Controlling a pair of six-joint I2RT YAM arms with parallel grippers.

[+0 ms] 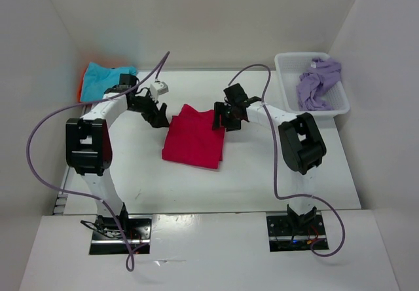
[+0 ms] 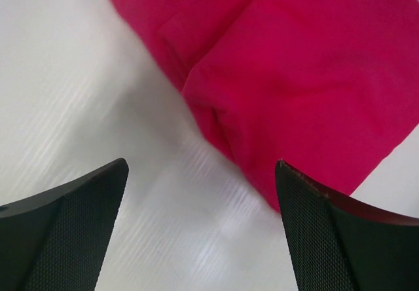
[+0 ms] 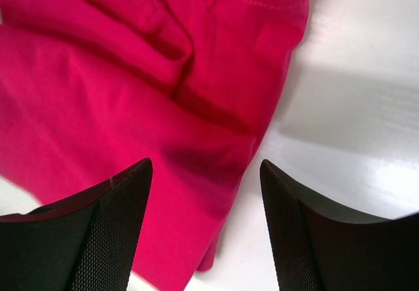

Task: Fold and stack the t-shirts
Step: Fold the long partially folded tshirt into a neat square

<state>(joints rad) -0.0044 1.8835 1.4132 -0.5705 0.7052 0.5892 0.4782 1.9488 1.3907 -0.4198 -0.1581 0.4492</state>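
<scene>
A magenta-red t-shirt (image 1: 194, 137) lies folded into a rectangle in the middle of the table. My left gripper (image 1: 157, 116) hovers at its far left corner, open, with bare table between the fingers and the red cloth (image 2: 308, 68) just ahead. My right gripper (image 1: 222, 122) hovers over the shirt's far right edge, open, with the folded edge (image 3: 196, 107) below it and nothing pinched. A turquoise blue t-shirt (image 1: 105, 78) lies on an orange one (image 1: 84, 84) at the far left. The lavender t-shirt (image 1: 317, 81) sits crumpled in the basket.
A white mesh basket (image 1: 288, 84) stands at the far right corner of the table. White walls enclose the table on the left, back and right. Purple cables loop from both arms above the table.
</scene>
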